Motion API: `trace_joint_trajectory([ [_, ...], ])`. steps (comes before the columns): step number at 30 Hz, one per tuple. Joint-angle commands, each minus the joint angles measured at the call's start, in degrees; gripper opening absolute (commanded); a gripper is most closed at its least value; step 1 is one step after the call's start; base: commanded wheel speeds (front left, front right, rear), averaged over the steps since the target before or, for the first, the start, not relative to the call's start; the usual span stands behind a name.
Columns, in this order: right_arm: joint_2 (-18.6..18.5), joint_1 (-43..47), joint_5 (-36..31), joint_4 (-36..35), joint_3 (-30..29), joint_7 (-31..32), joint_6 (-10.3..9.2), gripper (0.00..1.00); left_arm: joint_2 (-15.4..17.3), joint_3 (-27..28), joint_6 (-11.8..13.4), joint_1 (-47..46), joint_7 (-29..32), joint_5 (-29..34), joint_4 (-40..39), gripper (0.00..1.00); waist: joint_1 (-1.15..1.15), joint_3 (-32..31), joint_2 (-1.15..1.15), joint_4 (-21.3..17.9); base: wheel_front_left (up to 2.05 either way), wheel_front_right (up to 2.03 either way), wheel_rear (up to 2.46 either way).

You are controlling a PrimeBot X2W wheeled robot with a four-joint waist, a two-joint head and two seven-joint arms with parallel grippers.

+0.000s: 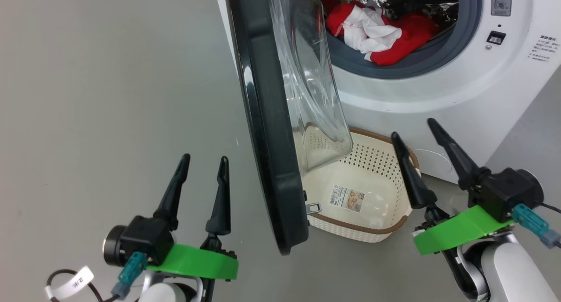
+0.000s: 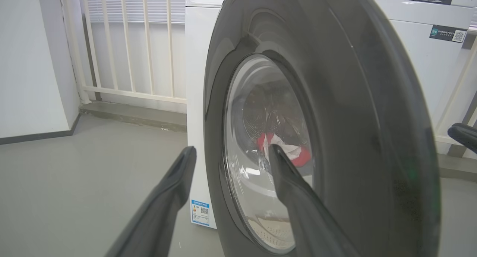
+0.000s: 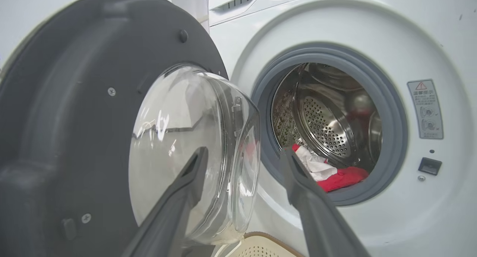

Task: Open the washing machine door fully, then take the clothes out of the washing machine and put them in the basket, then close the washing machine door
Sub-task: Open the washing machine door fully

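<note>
On the basket [image 1: 378, 161] bottom, a barcoded paper label [image 1: 348, 199].

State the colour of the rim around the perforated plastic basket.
Brown, on the cream-white perforated plastic basket; the head view shows it best.

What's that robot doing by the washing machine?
It is emptying the washing machine. The washing machine door stands swung out between its two arms, and both the left pincer and right pincer are open, holding nothing. The red and white clothes lie in the drum, and the basket on the floor below has no clothes in it yet.
</note>
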Motion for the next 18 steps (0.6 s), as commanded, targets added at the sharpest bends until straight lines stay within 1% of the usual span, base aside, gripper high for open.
trace_joint_trajectory([
  [1, 1.00, 0.42, -1.69, -1.16, -0.15, -1.52, 0.36, 1.00, 0.97, 2.15, -0.18, 0.24, -0.45, 0.80, -1.80, 1.00, 0.00, -0.05, 0.00, -0.04, 0.00, 0.00, 0.00],
  [6, 2.56, 2.52, -5.54, -1.10, -3.80, -5.33, 0.36, 1.00, 0.97, 2.34, 0.02, 0.62, -0.45, 1.10, -2.32, 1.00, 0.00, -0.19, 0.00, 0.06, 0.00, 0.00, 0.00],
  [7, 2.56, 2.52, -5.54, -1.10, -3.80, -5.33, 0.36, 1.00, 0.97, 2.34, 0.02, 0.62, -0.45, 1.10, -2.32, 1.00, 0.00, -0.19, 0.00, 0.06, 0.00, 0.00, 0.00],
  [8, 2.79, 3.56, -6.90, -1.26, -5.26, -6.44, 0.36, 1.00, 0.97, 2.37, 0.09, 0.85, -0.45, 1.14, -2.51, 1.00, 0.00, -0.27, 0.00, 0.17, 0.00, 0.00, 0.00],
  [11, 2.88, 4.78, -6.76, -1.43, -6.29, -7.31, 0.36, 1.00, 0.97, 2.34, 0.18, 1.04, -0.45, 1.12, -2.47, 1.00, 0.00, -0.36, 0.00, 0.29, 0.00, 0.00, 0.00],
  [13, 2.91, 6.01, -5.51, -1.36, -6.69, -7.99, 0.36, 1.00, 0.97, 2.37, 0.31, 1.15, -0.45, 1.04, -2.45, 1.00, 0.00, -0.45, 0.00, 0.29, 0.00, 0.00, 0.00],
  [18, 2.92, 8.03, -4.14, -0.94, -6.23, -8.85, 0.36, 1.00, 0.97, 2.62, 0.62, 1.43, -0.45, 0.95, -2.33, 1.00, 0.00, -0.55, 0.00, -0.03, 0.00, 0.00, 0.00],
])
